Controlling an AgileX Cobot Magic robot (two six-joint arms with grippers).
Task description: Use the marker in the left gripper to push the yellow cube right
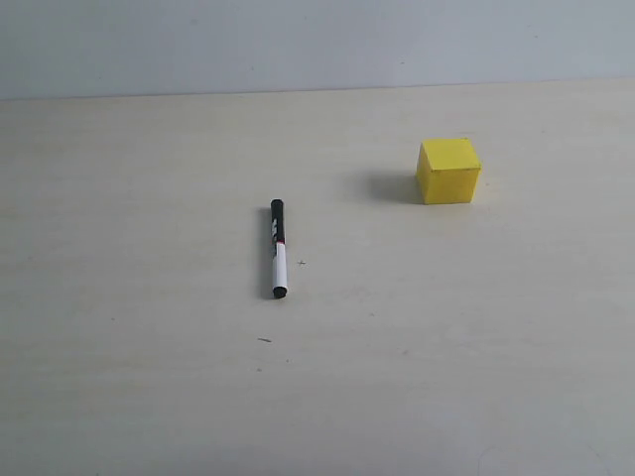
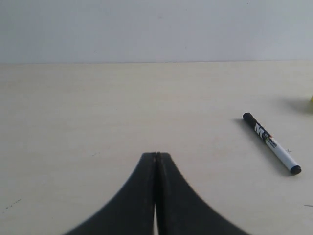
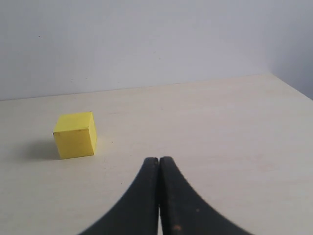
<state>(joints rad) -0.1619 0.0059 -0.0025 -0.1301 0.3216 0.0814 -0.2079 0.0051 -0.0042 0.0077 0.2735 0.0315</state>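
The marker [image 1: 278, 249] lies loose on the pale table near the middle, black cap end pointing away; it also shows in the left wrist view as the marker [image 2: 272, 143]. The yellow cube [image 1: 448, 171] stands to its right and farther back, seen too as the yellow cube [image 3: 75, 134]. Neither arm appears in the exterior view. My left gripper [image 2: 157, 154] is shut with nothing between its black fingers, well short of the marker. My right gripper [image 3: 159, 159] is likewise shut and empty, off to one side of the cube.
The table [image 1: 149, 377] is a pale cream surface ending at a grey-white wall [image 1: 317, 40] behind. A table corner edge [image 3: 293, 90] shows in the right wrist view. Small dark specks [image 1: 265, 340] mark the surface near the marker.
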